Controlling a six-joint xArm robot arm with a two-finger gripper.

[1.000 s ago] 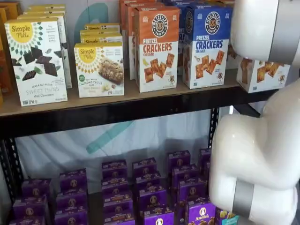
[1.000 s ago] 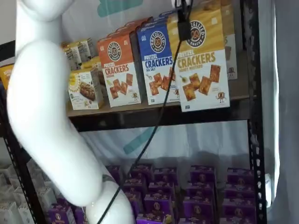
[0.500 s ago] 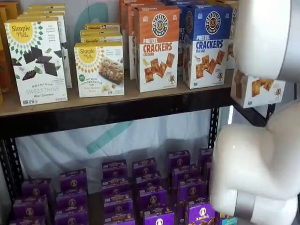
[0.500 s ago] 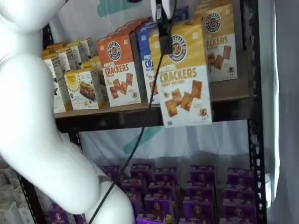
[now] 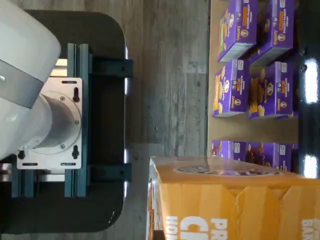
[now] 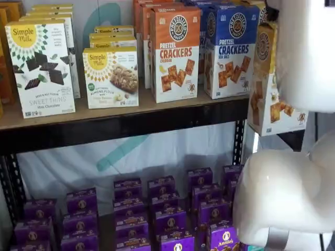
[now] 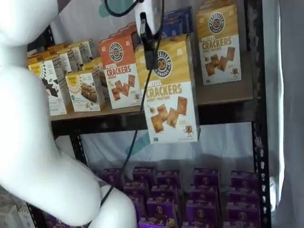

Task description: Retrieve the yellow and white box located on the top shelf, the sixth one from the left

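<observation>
The yellow and white box (image 7: 168, 90) hangs in the air in front of the top shelf (image 7: 228, 95), clear of the board and slightly tilted. My gripper (image 7: 151, 59) is shut on its upper part: a white body above and a black finger down the box's yellow face, with a cable beside it. In a shelf view the box (image 6: 272, 89) shows at the right end of the top shelf (image 6: 120, 123), partly hidden by my white arm. In the wrist view the box's yellow top (image 5: 235, 200) fills one corner.
On the top shelf stand an orange-topped carton (image 6: 175, 52), a blue-topped carton (image 6: 230, 49), white Simple Mills boxes (image 6: 41, 68) and another yellow carton (image 7: 219, 42). Several purple boxes (image 6: 167, 209) fill the lower level. My white arm (image 7: 38, 142) blocks the left. A black rack post (image 7: 256, 118) stands at the right.
The box, held in my gripper, has come off the shelf, moving outward and a little lower. A second yellow carton behind it now shows on the board.
</observation>
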